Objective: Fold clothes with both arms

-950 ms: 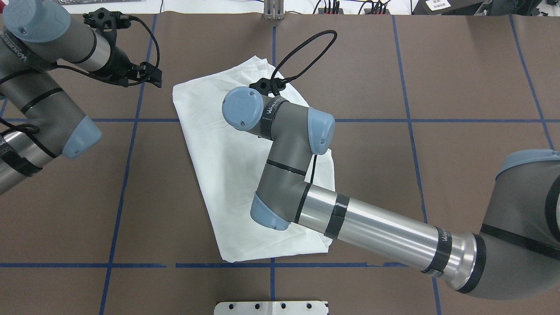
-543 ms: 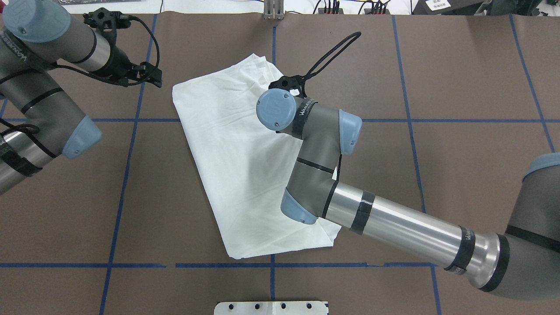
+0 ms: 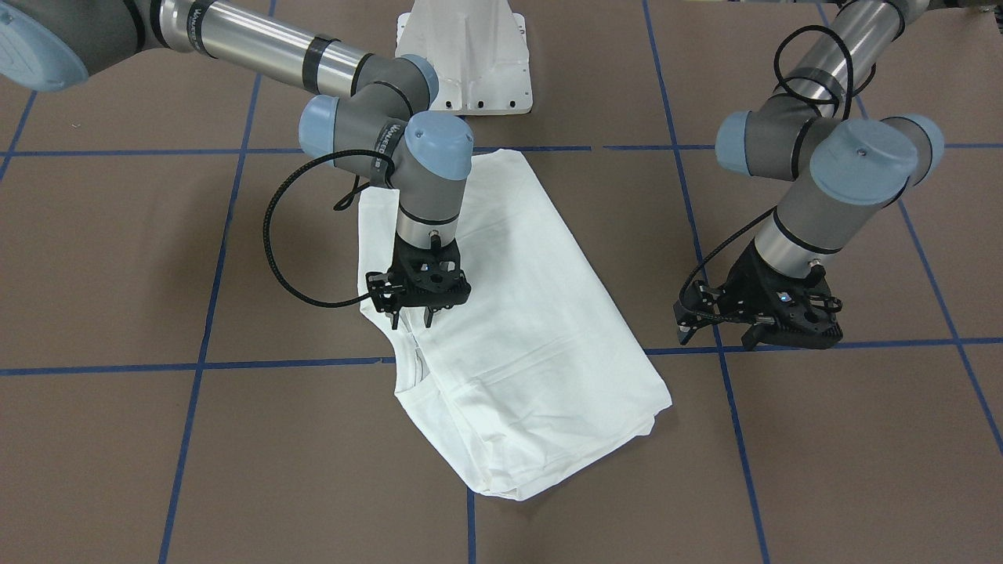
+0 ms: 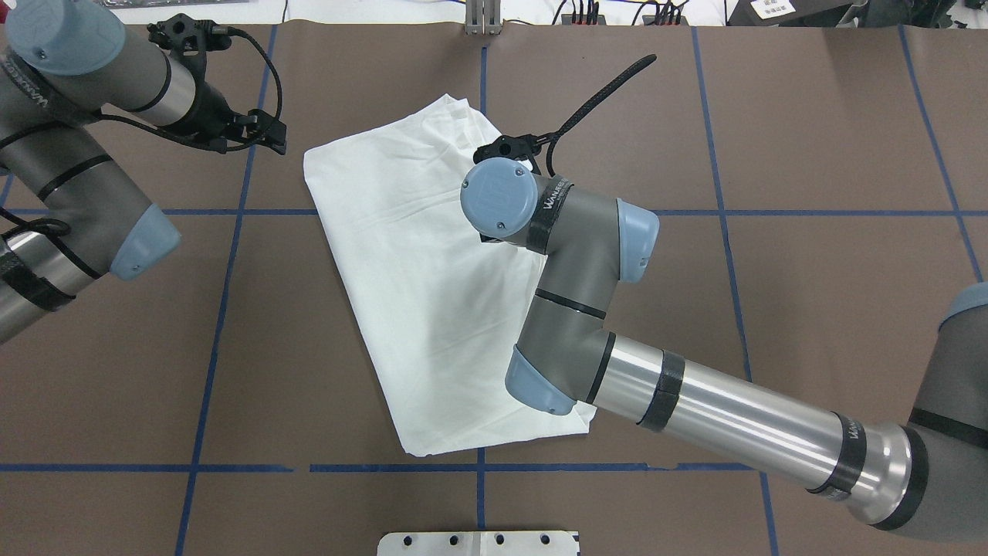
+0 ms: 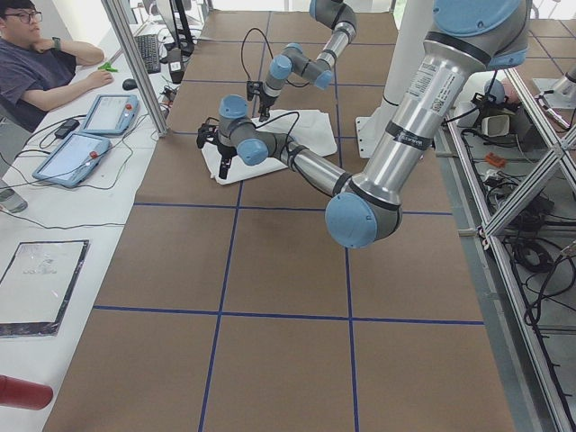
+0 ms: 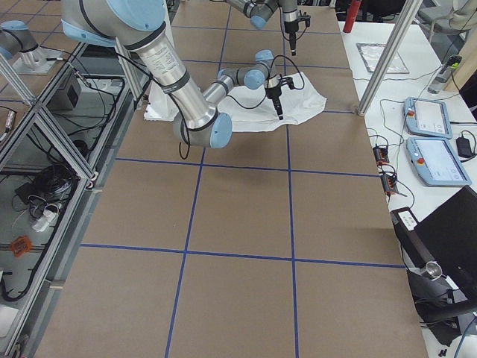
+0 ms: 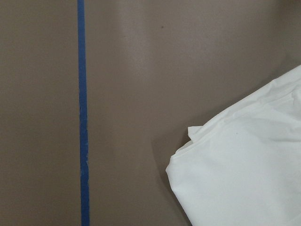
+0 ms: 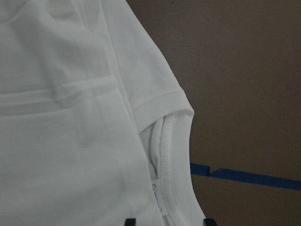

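The brown tabletop [image 4: 810, 139] has blue lines [image 4: 224, 309]; a person [image 5: 36, 63] sits beside it. The white shirt [image 3: 517, 329] lies folded in the middle. The right tool [image 3: 411, 319] hangs over its neck [image 8: 176, 165], spread wide. The left tool [image 3: 758, 333] is off the shirt; wide or narrow, I cannot tell.

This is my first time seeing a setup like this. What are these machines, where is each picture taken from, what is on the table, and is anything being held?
Two robot arms, a left arm and a right arm, work at a brown table marked with blue tape. One camera looks down from behind them, one faces them, two watch from the table's ends, and one rides on each wrist. A folded white T-shirt lies on the table. The right gripper is poised over its collar, fingers apart, gripping nothing. The left gripper hangs over bare table beside the shirt, also empty.
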`<state>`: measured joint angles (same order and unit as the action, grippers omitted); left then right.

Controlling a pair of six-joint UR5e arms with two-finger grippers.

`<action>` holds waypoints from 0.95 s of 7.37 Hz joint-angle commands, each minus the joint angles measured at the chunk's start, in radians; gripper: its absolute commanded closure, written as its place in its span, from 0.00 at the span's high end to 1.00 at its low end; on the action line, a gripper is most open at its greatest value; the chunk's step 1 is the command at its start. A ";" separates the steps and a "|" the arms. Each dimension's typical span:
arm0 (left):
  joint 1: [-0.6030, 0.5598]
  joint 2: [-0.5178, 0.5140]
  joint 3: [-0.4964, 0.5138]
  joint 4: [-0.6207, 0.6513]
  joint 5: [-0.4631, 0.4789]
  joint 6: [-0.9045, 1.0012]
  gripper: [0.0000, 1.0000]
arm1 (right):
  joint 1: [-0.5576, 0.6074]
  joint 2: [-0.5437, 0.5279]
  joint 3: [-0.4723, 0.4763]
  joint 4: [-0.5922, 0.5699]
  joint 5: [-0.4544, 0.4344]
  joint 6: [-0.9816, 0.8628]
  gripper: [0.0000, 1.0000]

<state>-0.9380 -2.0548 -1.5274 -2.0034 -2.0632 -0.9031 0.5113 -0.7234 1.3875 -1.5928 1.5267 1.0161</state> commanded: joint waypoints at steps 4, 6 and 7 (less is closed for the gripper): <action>-0.001 0.001 -0.003 0.000 0.000 0.000 1.00 | -0.085 -0.054 0.152 -0.174 -0.005 0.070 1.00; -0.001 0.001 -0.003 0.000 0.000 0.000 1.00 | -0.109 -0.108 0.195 -0.206 -0.031 0.075 1.00; -0.001 0.001 -0.003 0.000 0.000 0.000 1.00 | -0.117 -0.120 0.199 -0.234 -0.049 0.075 1.00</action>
<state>-0.9388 -2.0540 -1.5309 -2.0034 -2.0632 -0.9036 0.4064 -0.8210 1.5732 -1.7953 1.4982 1.0888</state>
